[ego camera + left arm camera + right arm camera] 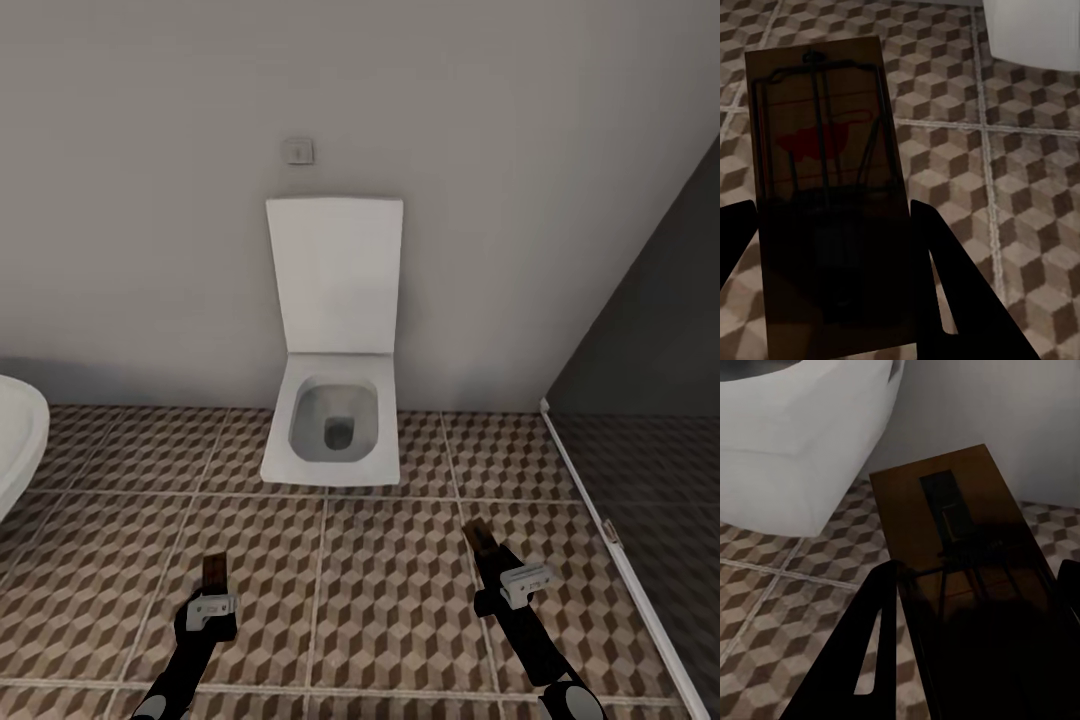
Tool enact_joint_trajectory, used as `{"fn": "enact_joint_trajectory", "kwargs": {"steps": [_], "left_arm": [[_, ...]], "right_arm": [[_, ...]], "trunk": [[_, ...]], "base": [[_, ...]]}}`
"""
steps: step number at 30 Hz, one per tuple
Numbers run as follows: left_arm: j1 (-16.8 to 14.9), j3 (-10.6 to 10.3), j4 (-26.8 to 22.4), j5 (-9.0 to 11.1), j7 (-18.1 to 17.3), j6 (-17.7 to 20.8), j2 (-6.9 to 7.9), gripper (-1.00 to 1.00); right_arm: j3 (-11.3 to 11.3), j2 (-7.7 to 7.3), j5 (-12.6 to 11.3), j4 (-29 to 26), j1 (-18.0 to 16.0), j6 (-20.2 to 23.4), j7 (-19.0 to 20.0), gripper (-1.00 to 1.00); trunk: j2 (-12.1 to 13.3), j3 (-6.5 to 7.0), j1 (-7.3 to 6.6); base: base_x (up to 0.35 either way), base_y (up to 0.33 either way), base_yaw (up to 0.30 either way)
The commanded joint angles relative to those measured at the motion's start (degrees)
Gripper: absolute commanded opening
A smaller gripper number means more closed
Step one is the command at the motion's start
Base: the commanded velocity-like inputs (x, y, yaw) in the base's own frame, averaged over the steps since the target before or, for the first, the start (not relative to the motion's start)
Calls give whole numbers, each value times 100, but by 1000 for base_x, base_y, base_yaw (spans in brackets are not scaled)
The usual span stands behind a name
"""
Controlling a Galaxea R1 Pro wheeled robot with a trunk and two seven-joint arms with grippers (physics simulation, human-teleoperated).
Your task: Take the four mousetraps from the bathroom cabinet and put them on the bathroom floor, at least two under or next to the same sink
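Each gripper carries a mousetrap above the bathroom floor [390,590] of brown-and-beige cube tiles. My left gripper [213,590] is shut on a wooden mousetrap [213,573], seen close in the left wrist view as a tan board [825,180] with dark wire and a red mark between the dark fingers [960,285]. My right gripper [490,565] is shut on a second mousetrap [478,540], which shows in the right wrist view as a dark brown board [960,555] with a metal bar. The cabinet is out of view.
A white toilet [335,420] with its lid up stands against the grey wall ahead. The white rim of a sink [15,440] shows at the left edge. A dark glass partition [650,480] with a white base strip runs along the right.
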Motion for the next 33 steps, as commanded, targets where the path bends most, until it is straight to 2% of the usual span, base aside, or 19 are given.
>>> {"fn": "enact_joint_trajectory", "kwargs": {"steps": [1, 27, 33], "left_arm": [[-4, -38, 3, 48, 2, -20, 5, -100], [-4, -38, 11, 48, 2, -20, 0, -100], [-3, -38, 16, 48, 2, -20, -62, -100]], "right_arm": [[7, -4, -33, 3, -3, -14, 25, -100], [7, -4, -32, 3, -3, -14, 25, -100], [7, -4, -27, 3, -3, -14, 25, -100]], "trunk": [[-43, -22, 22], [-1086, -489, 593], [-1326, -597, 725]], "base": [[0, 0, 0], [0, 0, 0], [0, 0, 0]]}}
